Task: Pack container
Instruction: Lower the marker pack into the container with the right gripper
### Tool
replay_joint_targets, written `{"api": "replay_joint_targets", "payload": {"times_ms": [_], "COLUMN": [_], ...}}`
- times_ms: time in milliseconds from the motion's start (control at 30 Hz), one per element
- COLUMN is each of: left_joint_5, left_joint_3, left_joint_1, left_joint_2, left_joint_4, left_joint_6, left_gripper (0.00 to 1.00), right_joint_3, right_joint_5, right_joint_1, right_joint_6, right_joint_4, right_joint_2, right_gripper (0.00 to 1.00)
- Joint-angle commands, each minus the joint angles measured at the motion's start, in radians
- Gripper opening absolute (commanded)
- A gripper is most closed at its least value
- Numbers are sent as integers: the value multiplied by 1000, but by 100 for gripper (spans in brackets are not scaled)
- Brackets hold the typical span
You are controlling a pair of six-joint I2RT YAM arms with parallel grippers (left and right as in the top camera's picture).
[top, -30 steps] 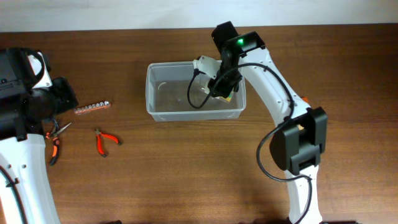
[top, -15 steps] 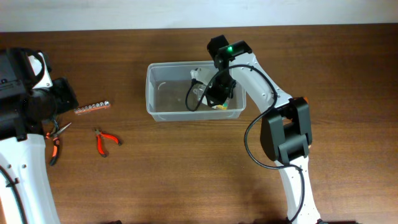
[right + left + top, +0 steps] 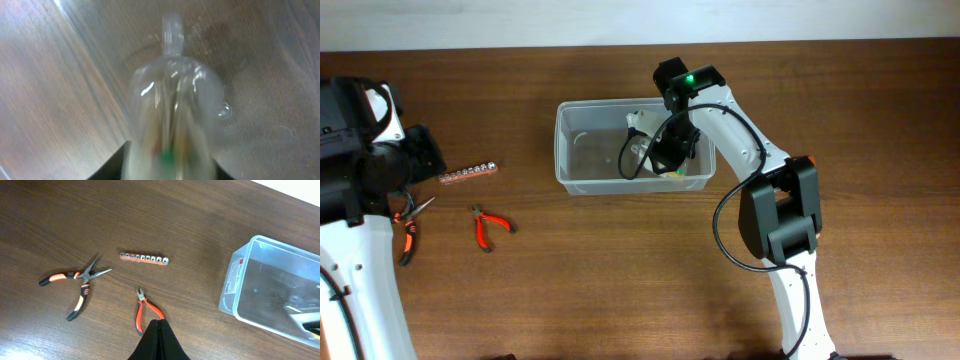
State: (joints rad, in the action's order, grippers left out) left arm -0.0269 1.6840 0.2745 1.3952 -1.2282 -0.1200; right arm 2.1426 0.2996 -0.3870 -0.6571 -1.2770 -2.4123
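The container (image 3: 562,150) is a clear rectangular bin at the table's back middle; it also shows at the right of the left wrist view (image 3: 235,287). My right gripper (image 3: 670,160) reaches down into its right end, partly open around a clear plastic pack (image 3: 674,172) with yellowish contents. In the right wrist view the blurred pack (image 3: 172,110) fills the space between the fingers (image 3: 170,162), above the container floor (image 3: 260,75). My left gripper (image 3: 159,326) is shut and empty, hovering above the table near the orange cutters.
Left of the container lie a socket rail (image 3: 468,174) (image 3: 144,258), small orange cutters (image 3: 490,227) (image 3: 145,314) and needle-nose pliers (image 3: 408,225) (image 3: 77,282). The left arm's bulk (image 3: 380,160) hangs over the table's left edge.
My right gripper has moved down into the container's right end with the clear pack. The left arm and the tools have not moved.
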Motion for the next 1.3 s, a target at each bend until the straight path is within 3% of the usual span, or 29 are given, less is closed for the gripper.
{"api": "replay_joint_targets", "payload": {"times_ms": [0,33,133,200,300,767,833,933,1100,1167,1267], "left_joint_5": [-11,-11,-11,-11,-11,-11,-11,-11,-11,-11,-11], "left_joint_3": [13,13,13,13,13,13,13,13,13,13,13], "left_joint_1": [3,3,3,3,3,3,3,3,3,3,3], "left_joint_2": [-6,-6,-6,-6,-6,-6,-6,-6,-6,-6,-6], "left_joint_4": [-6,-7,-6,-6,-7,-7,-7,-7,-7,-7,-7], "left_joint_6": [18,17,18,18,18,32,32,32,32,32,32], "left_gripper": [2,2,2,2,2,2,2,2,2,2,2], "right_joint_3": [0,0,0,2,5,233,233,227,205,197,173], "right_joint_5": [20,15,6,6,3,-49,-49,-48,-45,-45,-45], "right_joint_1": [2,2,1,2,2,0,-8,-12,-13,-13,-13], "right_joint_6": [0,0,0,1,4,143,143,143,160,203,241], "right_joint_4": [-1,-1,-1,-2,-2,-140,-177,-212,-212,-209,-216], "right_joint_2": [-2,-2,-2,0,24,183,184,181,180,180,180], "right_gripper": [36,43,47,58,62,64,61,41,19,4,4]}}
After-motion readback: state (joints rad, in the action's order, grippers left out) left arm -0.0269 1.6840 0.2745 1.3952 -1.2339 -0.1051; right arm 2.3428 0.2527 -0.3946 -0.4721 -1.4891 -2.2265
